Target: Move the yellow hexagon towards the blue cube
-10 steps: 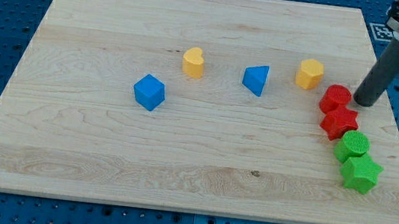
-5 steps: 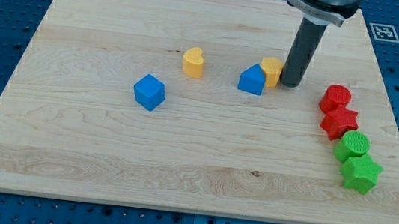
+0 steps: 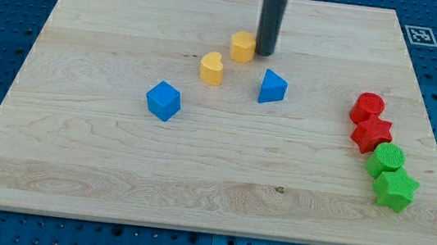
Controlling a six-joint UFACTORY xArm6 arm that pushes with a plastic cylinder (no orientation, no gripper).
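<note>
My tip sat against the right side of the yellow hexagon, and as the tool was a plain rod it had hold of nothing, only pressing. To do the step well, I judged it should swing round to the hexagon's upper right and push down and to the left, steering past the yellow heart lying between it and the blue cube. The hexagon was small and flat-topped, standing upright on the table near the view's top, well apart from the cube.
</note>
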